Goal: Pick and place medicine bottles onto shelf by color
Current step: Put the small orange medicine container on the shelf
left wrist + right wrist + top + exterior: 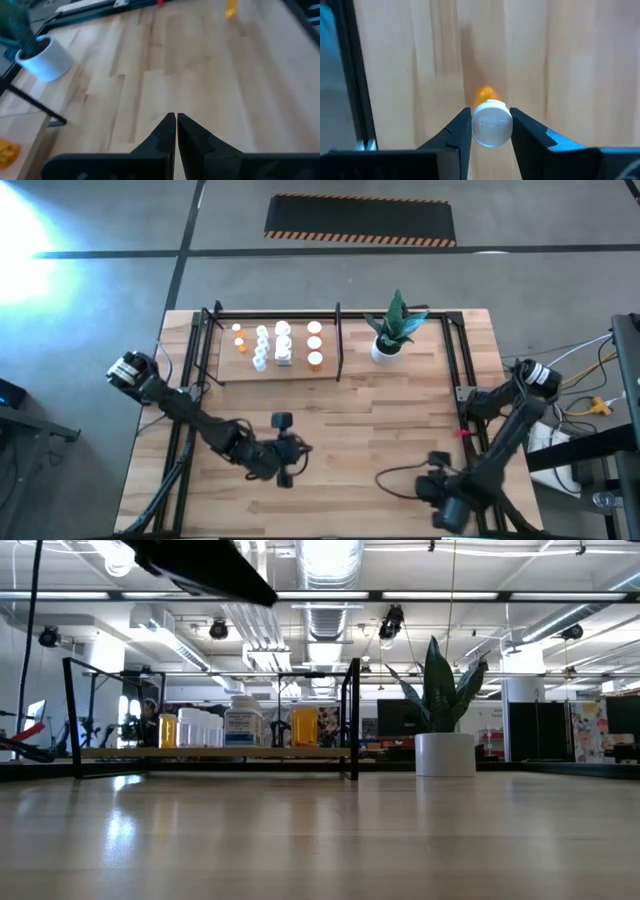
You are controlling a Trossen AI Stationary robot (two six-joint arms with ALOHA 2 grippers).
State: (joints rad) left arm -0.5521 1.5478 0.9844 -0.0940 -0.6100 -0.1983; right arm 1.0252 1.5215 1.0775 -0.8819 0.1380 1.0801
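Grippers sit at the near edge of the wooden table (400, 430), one on each side. The right gripper (491, 131) is low at the near right corner, and its two fingers (457, 131) stand on either side of the white cap of an orange bottle (490, 120). The fingers are narrowed to about the width of the cap and seem to touch it on both sides, though I cannot tell whether the grip is firm. The bottle is upright, with its orange body showing just past the cap. In the overhead view the arm hides this bottle.

The left gripper (176, 131) is near the middle of the near edge, a little to the left, with its fingers pressed together and nothing between them. It points across bare wood toward the right side of the table.

Farther back, along the far edge, lies the shelf (228, 370), a light board inside a black tube frame. On it stand the other bottles (283, 343) in small rows: orange ones with white caps at the left end and at the right end beside the upright divider bar (338, 340), and white ones between them. From table height the orange ones (304, 726) glow amber against the white group (243, 726).

The white pot holds a green plant and stands just right of the divider bar, near the far edge
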